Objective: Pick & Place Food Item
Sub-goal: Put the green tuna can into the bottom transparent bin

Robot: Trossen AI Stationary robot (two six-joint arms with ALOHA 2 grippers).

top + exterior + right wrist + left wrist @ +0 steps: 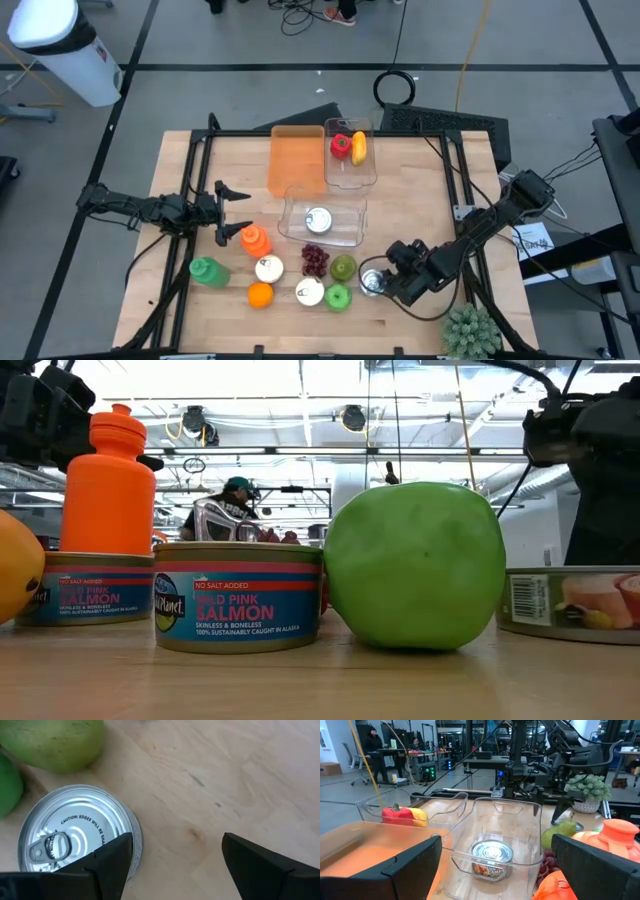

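A silver pull-tab can (pixel 372 283) stands upright on the table near the front right, next to a pear (pixel 344 267) and a green apple (pixel 338 296). My right gripper (pixel 388 280) slants down just right of it, open. In the right wrist view one finger (pixel 112 857) shows in front of the can's rim (pixel 132 840), and the gap between the fingers (pixel 175 862) lies over bare wood. My left gripper (pixel 232 212) waits open and level at the table's left, beside an orange bottle (pixel 254 240).
A clear bin (pixel 345 232) at mid-table holds one can; a second clear bin (pixel 362 178) behind it holds a red pepper and a yellow item. An orange tray (pixel 296 160) lies beside them. Grapes (pixel 315 260), two salmon cans, an orange (pixel 260 295) and a green bottle (pixel 207 271) crowd the front. A plant (pixel 470 332) stands at front right.
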